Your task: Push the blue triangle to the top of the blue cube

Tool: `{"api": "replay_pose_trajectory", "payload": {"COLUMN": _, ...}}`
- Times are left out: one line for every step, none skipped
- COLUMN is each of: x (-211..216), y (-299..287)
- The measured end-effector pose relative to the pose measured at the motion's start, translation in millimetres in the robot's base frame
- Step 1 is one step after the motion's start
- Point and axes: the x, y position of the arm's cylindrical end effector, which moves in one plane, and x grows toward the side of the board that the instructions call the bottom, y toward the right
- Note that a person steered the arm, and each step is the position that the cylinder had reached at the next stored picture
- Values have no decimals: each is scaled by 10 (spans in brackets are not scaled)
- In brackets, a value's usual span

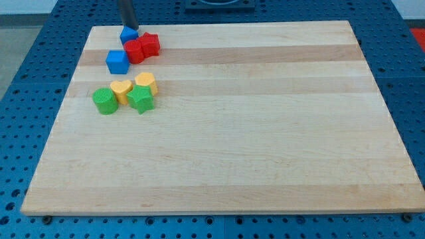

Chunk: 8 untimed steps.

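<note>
The blue triangle (129, 34) lies near the board's top left edge, touching the red cylinder (135, 51) below it. The blue cube (117, 61) sits lower left of the triangle, against the red cylinder's left side. My tip (130, 26) comes down from the view's top and rests at the triangle's upper edge, seemingly touching it.
A red star-shaped block (151, 44) touches the red cylinder's right. Below lie a green cylinder (104, 101), a yellow heart-shaped block (121, 90), a yellow block (145, 83) and a green star-shaped block (141, 99), clustered together. The wooden board (265, 133) lies on a blue perforated table.
</note>
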Motion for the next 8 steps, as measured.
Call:
{"api": "replay_pose_trajectory", "payload": {"x": 946, "y": -282}}
{"api": "replay_pose_trajectory", "payload": {"x": 1871, "y": -480}}
{"api": "replay_pose_trajectory", "payload": {"x": 2748, "y": -596}}
{"api": "replay_pose_trajectory", "payload": {"x": 3339, "y": -624}}
{"api": "replay_pose_trajectory", "payload": {"x": 2980, "y": -611}}
{"api": "replay_pose_trajectory", "payload": {"x": 1892, "y": -500}}
{"api": "replay_pose_trajectory", "payload": {"x": 818, "y": -378}}
{"api": "replay_pose_trajectory", "payload": {"x": 5, "y": -316}}
